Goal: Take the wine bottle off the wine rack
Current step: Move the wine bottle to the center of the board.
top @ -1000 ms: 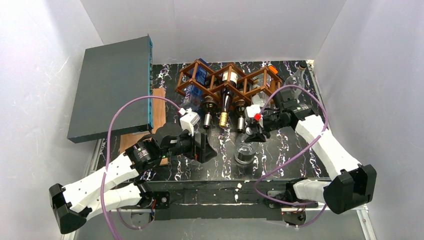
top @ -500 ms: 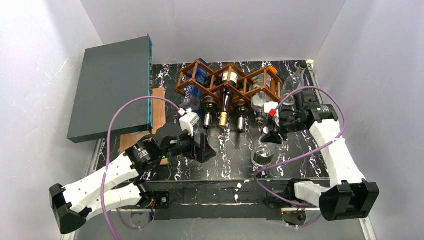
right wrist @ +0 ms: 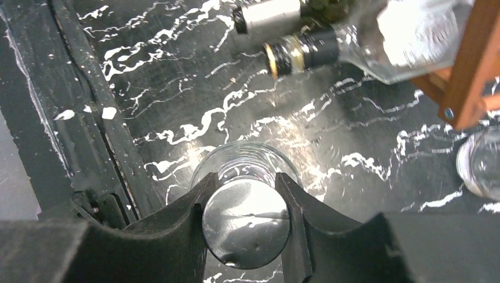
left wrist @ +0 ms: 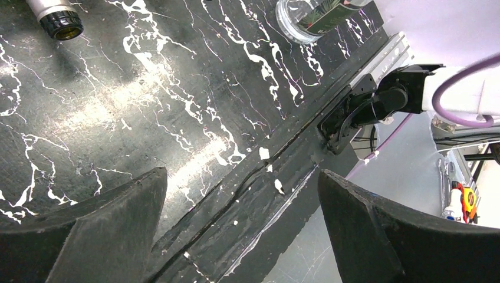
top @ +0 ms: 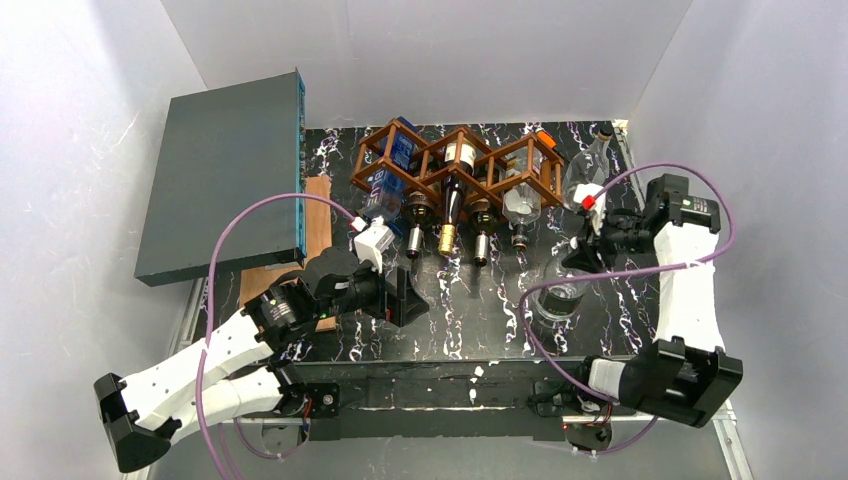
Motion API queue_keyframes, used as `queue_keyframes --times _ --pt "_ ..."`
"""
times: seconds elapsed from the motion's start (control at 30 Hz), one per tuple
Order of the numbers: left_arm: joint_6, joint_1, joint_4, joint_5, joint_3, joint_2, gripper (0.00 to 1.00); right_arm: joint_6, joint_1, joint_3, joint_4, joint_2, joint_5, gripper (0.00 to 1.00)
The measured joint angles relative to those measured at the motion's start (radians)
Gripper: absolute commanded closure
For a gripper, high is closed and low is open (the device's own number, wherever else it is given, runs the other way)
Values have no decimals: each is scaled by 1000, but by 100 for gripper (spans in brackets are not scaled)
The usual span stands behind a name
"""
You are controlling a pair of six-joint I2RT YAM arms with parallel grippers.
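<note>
The brown wooden wine rack (top: 455, 165) stands at the back of the black marble table and holds several bottles lying with their necks toward me. My right gripper (top: 583, 255) is shut on the silver cap (right wrist: 246, 223) of a clear wine bottle (top: 556, 300). The bottle hangs upright in front of and to the right of the rack, apart from it. The rack's corner (right wrist: 471, 59) and two bottle necks (right wrist: 306, 50) show in the right wrist view. My left gripper (top: 405, 297) is open and empty, well above the table's front (left wrist: 242, 194).
A grey flat box (top: 225, 175) leans at the back left, with a wooden board (top: 300, 250) under its edge. Another clear bottle (top: 585, 165) stands at the back right by the wall. The table's front rail (left wrist: 283, 177) lies under the left gripper.
My right gripper has carried the clear bottle to the right, away from the front of the rack. The left arm has barely moved.
</note>
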Motion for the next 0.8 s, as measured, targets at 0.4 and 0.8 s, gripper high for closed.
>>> queue_keyframes --times 0.4,0.8 --pt "19 3 -10 -2 0 0 2 -107 -227 92 -52 157 26 99" --pt "33 12 -13 -4 -1 2 2 154 -297 185 257 314 33 99"
